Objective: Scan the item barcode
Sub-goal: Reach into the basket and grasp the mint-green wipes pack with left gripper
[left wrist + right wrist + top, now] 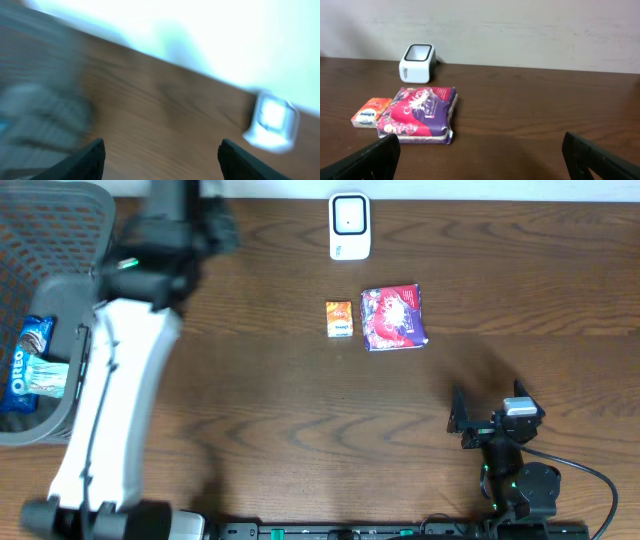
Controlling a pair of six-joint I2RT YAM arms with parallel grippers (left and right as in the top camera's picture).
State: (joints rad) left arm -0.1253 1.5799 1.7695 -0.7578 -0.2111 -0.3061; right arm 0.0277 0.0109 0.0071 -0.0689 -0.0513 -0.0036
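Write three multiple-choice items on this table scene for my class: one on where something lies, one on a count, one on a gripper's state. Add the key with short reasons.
1. The orange pack lies:
A) beside the purple packet, on the basket's side
B) on top of the purple packet
C) inside the basket

2. Packs lying on the table outside the basket:
A) one
B) two
C) four

3. The right gripper is:
A) open and empty
B) shut on the purple packet
C) shut on the orange pack

Key: 1 A, the overhead view shows them side by side; 2 B, only those two lie there; 3 A, its fingers stand wide with bare wood between.
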